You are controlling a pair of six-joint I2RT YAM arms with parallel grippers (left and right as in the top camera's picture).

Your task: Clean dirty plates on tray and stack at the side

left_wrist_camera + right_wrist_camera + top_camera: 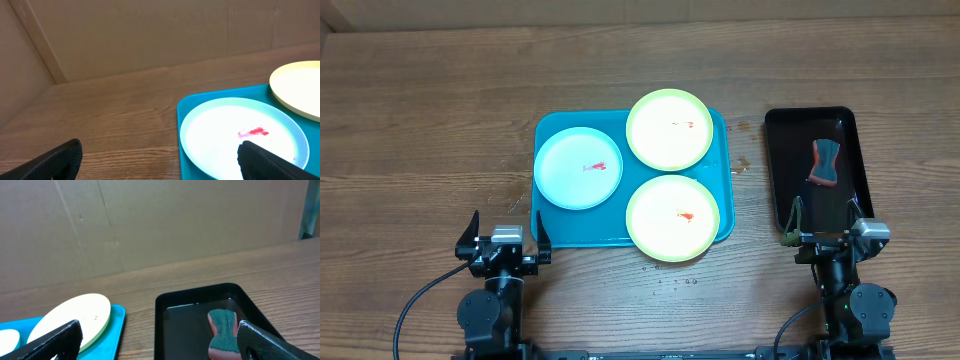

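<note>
The teal tray (550,232) lies mid-table and holds three plates. A white-blue plate (578,169) with a red smear sits at its left. A yellow-green plate (669,129) sits at the back right, another (673,217) with a red smear at the front right. My left gripper (505,243) is open and empty at the table's front, just left of the tray. In the left wrist view the white plate (235,135) lies ahead of the open fingers (160,160). My right gripper (830,237) is open and empty at the black tray's near end; its fingers (160,340) show in the right wrist view.
A narrow black tray (850,150) stands at the right and holds a green-and-orange sponge (826,163), which also shows in the right wrist view (223,330). A cardboard wall runs behind the table. Small specks lie on the wood in front of the teal tray.
</note>
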